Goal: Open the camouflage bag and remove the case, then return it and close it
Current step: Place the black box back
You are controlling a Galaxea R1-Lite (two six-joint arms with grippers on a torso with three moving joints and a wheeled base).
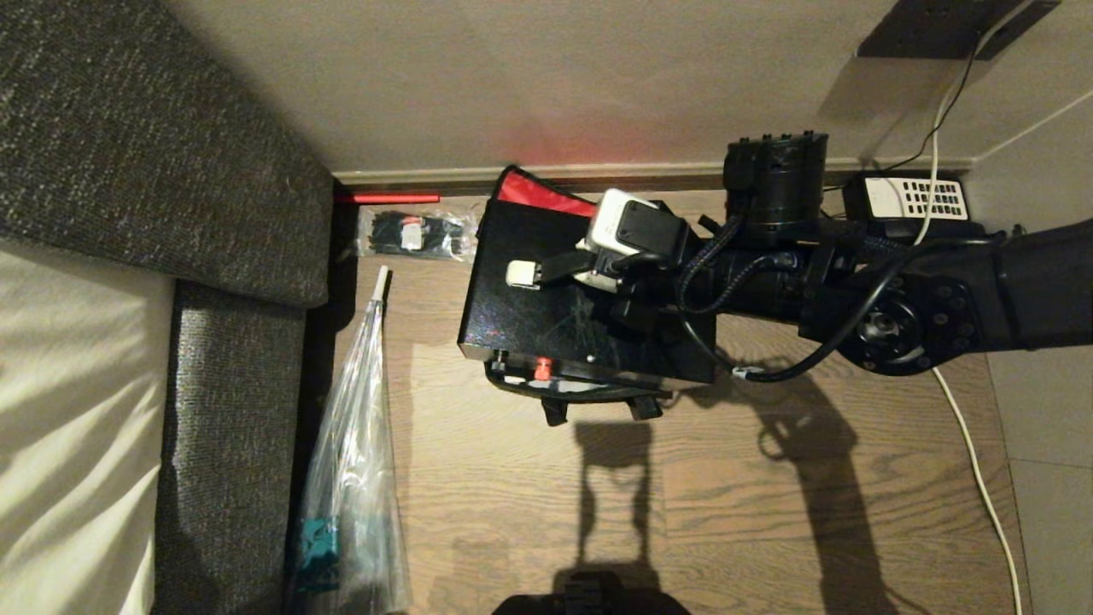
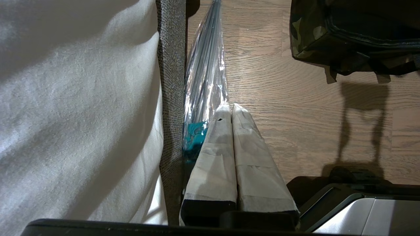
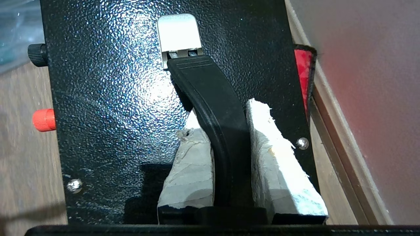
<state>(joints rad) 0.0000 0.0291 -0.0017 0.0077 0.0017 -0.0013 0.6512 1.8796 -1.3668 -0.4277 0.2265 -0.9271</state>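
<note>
My right gripper (image 3: 229,144) pinches the handle (image 3: 210,98) of the case (image 1: 546,316), which hangs over the open bag (image 2: 344,36). I'd keep it level, squared to the opening below.

Camouflage bag (image 1: 581,389) mostly hidden under case (image 1: 546,316) in head view; only red lining and bottom rim showed. Right tool (image 3: 229,137) itself hidden behind wrist camera in head view. Case handle (image 3: 216,121) near end masked by tool fingers (image 3: 279,164). Bag cut off by left wrist frame edge. Contents of small packet (image 1: 414,232) by wall too small to tell.
</note>
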